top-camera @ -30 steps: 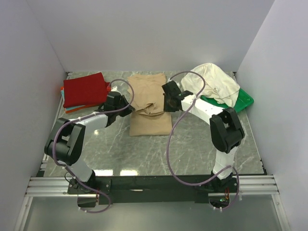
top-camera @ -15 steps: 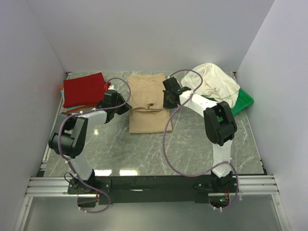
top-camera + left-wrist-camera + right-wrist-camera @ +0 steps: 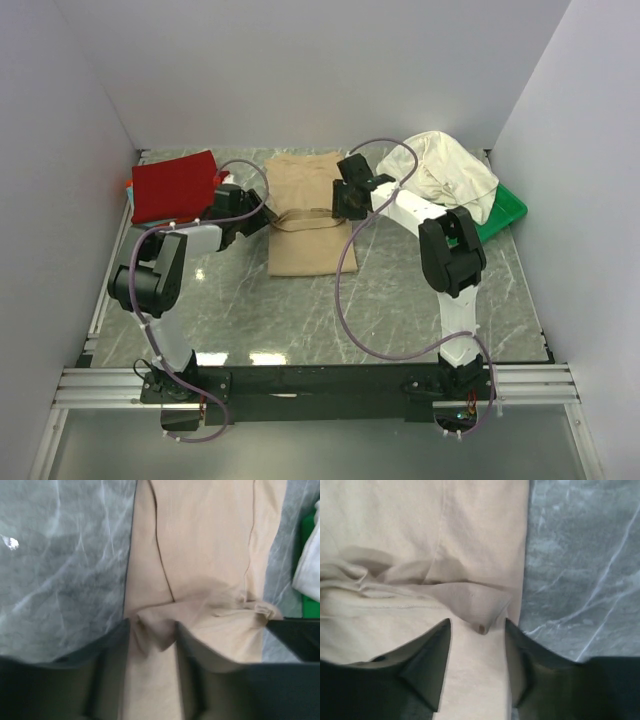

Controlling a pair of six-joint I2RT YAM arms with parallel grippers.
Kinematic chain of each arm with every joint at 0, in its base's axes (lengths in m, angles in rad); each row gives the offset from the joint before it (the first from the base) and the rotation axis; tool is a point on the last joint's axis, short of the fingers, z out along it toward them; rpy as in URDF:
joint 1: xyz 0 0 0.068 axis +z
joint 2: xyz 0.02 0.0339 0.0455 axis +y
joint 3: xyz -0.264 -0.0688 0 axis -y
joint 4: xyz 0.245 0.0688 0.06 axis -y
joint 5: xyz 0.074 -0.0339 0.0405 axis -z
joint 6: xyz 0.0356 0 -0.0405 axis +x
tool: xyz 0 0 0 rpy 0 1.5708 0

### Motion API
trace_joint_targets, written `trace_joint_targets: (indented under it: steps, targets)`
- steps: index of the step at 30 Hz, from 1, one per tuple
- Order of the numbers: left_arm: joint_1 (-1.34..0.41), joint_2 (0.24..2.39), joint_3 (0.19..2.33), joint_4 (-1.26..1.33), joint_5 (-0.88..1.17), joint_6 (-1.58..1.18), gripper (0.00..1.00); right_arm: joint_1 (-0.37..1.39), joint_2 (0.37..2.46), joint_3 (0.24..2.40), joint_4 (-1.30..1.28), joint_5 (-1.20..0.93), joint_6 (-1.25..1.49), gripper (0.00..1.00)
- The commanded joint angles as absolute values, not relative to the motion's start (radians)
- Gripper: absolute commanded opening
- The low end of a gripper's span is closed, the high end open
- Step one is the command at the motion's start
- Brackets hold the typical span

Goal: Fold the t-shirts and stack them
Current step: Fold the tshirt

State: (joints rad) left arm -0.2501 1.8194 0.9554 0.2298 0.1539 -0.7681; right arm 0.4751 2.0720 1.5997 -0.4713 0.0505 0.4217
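A tan-beige t-shirt lies folded at mid-table, with a rumpled fold edge across its middle. My left gripper stands open at that edge's left end. A loose peak of tan cloth sits between its fingers, which do not pinch it. My right gripper stands open at the right end, with a cloth corner just beyond its fingertips. A deep red t-shirt lies folded at the back left, on top of an orange one. A cream-white t-shirt is heaped at the back right.
A green tray sits under the cream-white heap at the right. Its edge shows in the left wrist view. White walls close in the back and both sides. Grey marble tabletop lies between the tan shirt and the arm bases.
Both grippers moved toward the back with the tan shirt's edge, laying it over the shirt. Then both opened and let go of the cloth.
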Motion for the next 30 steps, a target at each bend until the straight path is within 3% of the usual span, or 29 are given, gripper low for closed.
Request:
trace_joint_targets:
  steps: [1, 2, 4, 26, 30]
  targets:
    - [-0.239, 1.793, 0.985, 0.293, 0.155, -0.772, 0.60, 0.465, 2.080, 1.675, -0.483, 0.031, 0.370, 0.56]
    - [-0.239, 1.780, 0.982, 0.296, 0.152, -0.764, 0.71, 0.465, 2.080, 1.689, -0.492, 0.032, 0.364, 0.58]
    - [-0.239, 1.761, 0.989, 0.285, 0.140, -0.756, 0.74, 0.465, 2.056, 1.690, -0.495, 0.052, 0.356, 0.61]
    - [-0.350, 1.470, 0.697, 0.135, 0.003, -0.735, 0.73, 0.495, 1.706, 1.198, -0.376, -0.002, 0.443, 0.59]
    - [-0.353, 1.437, 0.643, 0.129, -0.026, -0.744, 0.72, 0.495, 1.674, 1.102, -0.333, -0.002, 0.465, 0.52]
